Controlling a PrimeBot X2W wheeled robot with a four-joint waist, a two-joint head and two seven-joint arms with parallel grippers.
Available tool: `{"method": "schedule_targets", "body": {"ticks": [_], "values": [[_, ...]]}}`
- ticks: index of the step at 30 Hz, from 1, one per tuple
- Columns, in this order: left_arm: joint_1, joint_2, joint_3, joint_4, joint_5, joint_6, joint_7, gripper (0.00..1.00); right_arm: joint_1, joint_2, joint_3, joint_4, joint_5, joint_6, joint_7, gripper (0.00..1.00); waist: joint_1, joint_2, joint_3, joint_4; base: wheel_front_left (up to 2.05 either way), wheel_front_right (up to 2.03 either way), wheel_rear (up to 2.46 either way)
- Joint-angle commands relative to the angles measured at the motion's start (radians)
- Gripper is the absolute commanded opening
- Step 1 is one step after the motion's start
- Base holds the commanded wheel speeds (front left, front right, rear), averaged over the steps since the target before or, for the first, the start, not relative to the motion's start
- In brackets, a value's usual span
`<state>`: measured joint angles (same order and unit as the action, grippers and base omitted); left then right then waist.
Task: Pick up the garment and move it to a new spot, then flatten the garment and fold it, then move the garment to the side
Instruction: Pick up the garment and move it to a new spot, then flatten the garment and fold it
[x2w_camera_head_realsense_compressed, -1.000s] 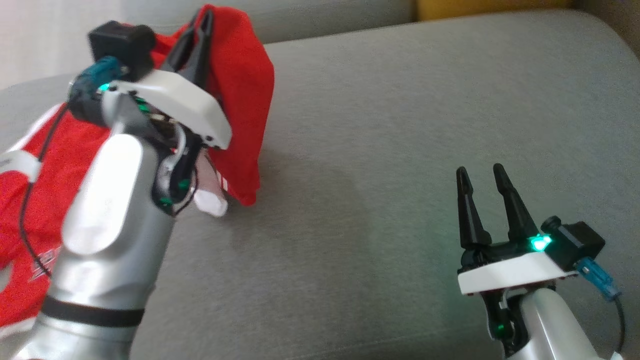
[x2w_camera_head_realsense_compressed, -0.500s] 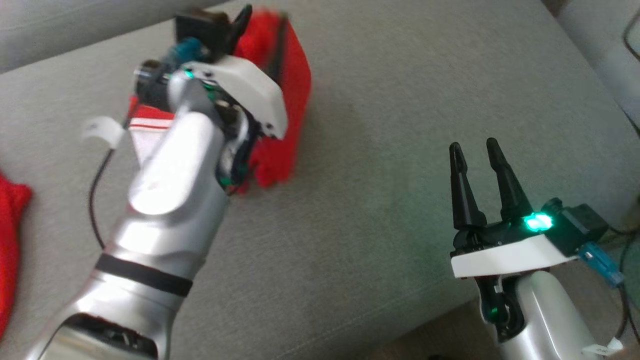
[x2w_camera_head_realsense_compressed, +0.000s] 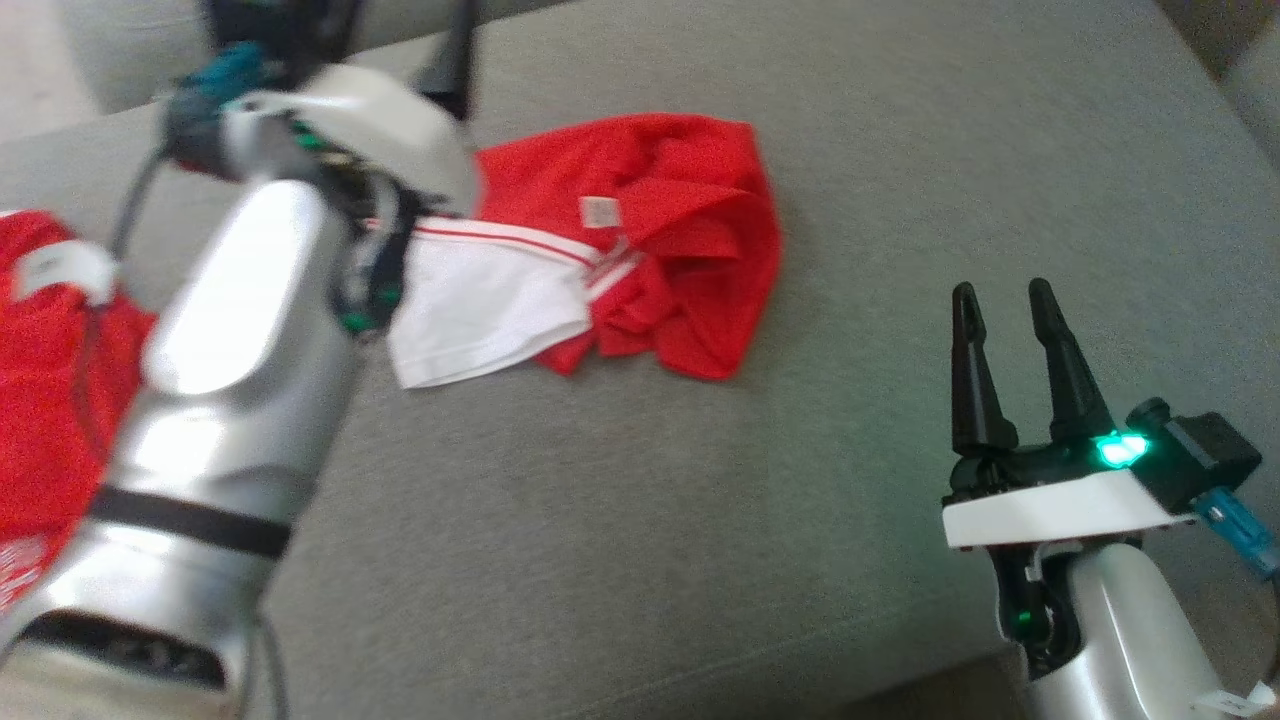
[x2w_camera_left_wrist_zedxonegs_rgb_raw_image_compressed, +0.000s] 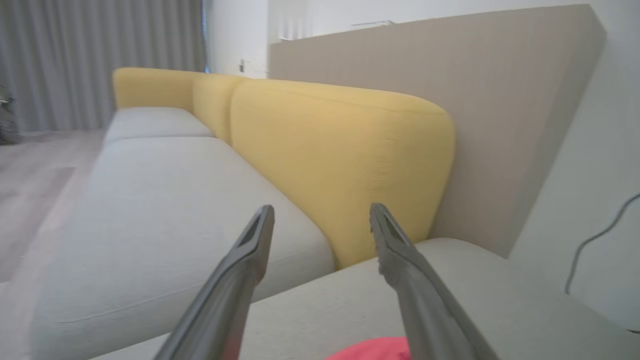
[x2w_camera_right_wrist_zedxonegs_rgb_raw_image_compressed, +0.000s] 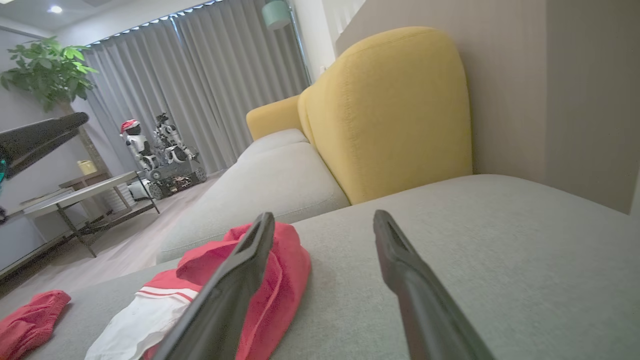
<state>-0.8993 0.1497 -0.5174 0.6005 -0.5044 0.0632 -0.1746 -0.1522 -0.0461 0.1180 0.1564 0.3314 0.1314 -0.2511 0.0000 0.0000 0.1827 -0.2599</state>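
Head view, stock listed by size. Item 1: grey sofa cushion (x2w_camera_head_realsense_compressed: 800, 520), the work surface, running from the near edge to the far side. Item 2: yellow backrest (x2w_camera_left_wrist_zedxonegs_rgb_raw_image_compressed: 340, 160), standing past the cushion's far side. Item 3: left forearm (x2w_camera_head_realsense_compressed: 230, 400), silver, raised over the left of the cushion. Item 4: garment (x2w_camera_head_realsense_compressed: 680, 220), red with a white panel edged in red stripes, lying bunched and creased on the cushion at centre-far, just right of the left wrist, in neither gripper's hold. Item 5: second red cloth (x2w_camera_head_realsense_compressed: 50, 360), at the far left, apart from the garment. Item 6: right gripper (x2w_camera_head_realsense_compressed: 1002, 290), near right, well apart from the garment, its 2 fingers spread wide with nothing between them. Item 7: left gripper (x2w_camera_left_wrist_zedxonegs_rgb_raw_image_compressed: 322, 210), above the garment and aimed at the backrest, fingers likewise spread wide and empty. Item 8: small pale label (x2w_camera_head_realsense_compressed: 597, 212) on the garment's red part. Step in hand, by judgement: the move to a new spot looks done and flattening comes next. That calls for both grippers to come down on opposite edges of the heap, pinch 1 layer each, and draw the cloth out flat.
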Motion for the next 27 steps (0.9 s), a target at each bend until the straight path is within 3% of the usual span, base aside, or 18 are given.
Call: {"method": "schedule_targets", "body": {"ticks": [1,7,12,20,27], "values": [[-0.013,0.051,0.039,-0.042,0.007,0.006,-0.010,1.00,-0.004,-0.004,0.015,-0.025,-0.012,-0.001,-0.011,1.00,0.0000,0.0000,-0.044,0.080,0.00,0.00,0.00],[0.187,0.140,0.055,-0.112,-0.001,0.031,-0.039,1.00,0.028,-0.004,-0.029,0.006,-0.063,-0.001,-0.011,1.00,0.0000,0.0000,-0.102,0.215,0.00,0.00,0.00],[0.418,0.154,0.073,-0.204,-0.032,0.056,-0.072,1.00,0.059,-0.004,-0.052,0.030,-0.095,-0.001,-0.011,1.00,0.0000,0.0000,-0.132,0.294,0.00,0.00,0.00],[0.648,0.098,0.125,-0.338,-0.015,0.094,-0.087,1.00,0.064,-0.004,-0.085,0.046,-0.163,-0.001,-0.011,1.00,0.0000,0.0000,-0.139,0.357,0.00,0.00,0.00],[0.653,0.046,0.152,-0.373,0.036,0.066,-0.087,1.00,-0.038,-0.004,-0.061,0.052,-0.345,-0.001,0.056,1.00,0.0000,0.0000,-0.104,0.386,0.00,0.00,0.00]]}}
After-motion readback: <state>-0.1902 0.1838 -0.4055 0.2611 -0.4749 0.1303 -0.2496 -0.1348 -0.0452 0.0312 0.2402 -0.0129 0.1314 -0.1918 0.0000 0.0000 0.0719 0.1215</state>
